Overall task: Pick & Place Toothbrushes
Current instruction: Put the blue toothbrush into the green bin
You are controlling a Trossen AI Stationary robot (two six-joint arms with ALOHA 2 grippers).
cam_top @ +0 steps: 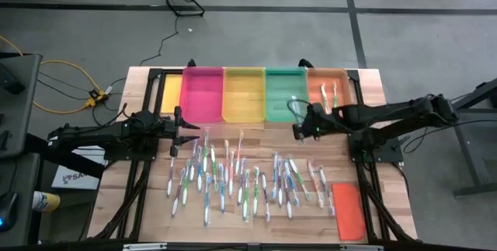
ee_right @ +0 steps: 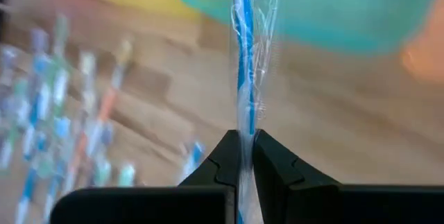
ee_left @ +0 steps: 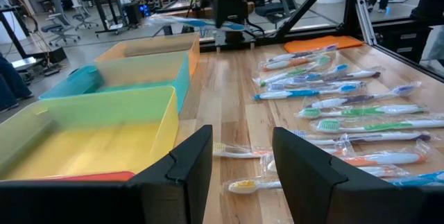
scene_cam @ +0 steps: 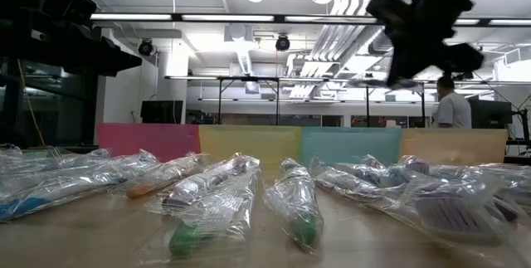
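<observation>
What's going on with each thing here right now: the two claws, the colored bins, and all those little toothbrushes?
Right gripper: shut on a blue toothbrush in a clear wrapper, near the green tray.
Left gripper: open, empty, by the pink tray.
Yellow tray: empty.
Orange tray: holds two toothbrushes.
Loose toothbrushes: wrapped, scattered on the table.
Orange lid: lying flat.

The wrapped blue toothbrush point(ee_right: 244, 57) runs off the picture's top edge.
</observation>
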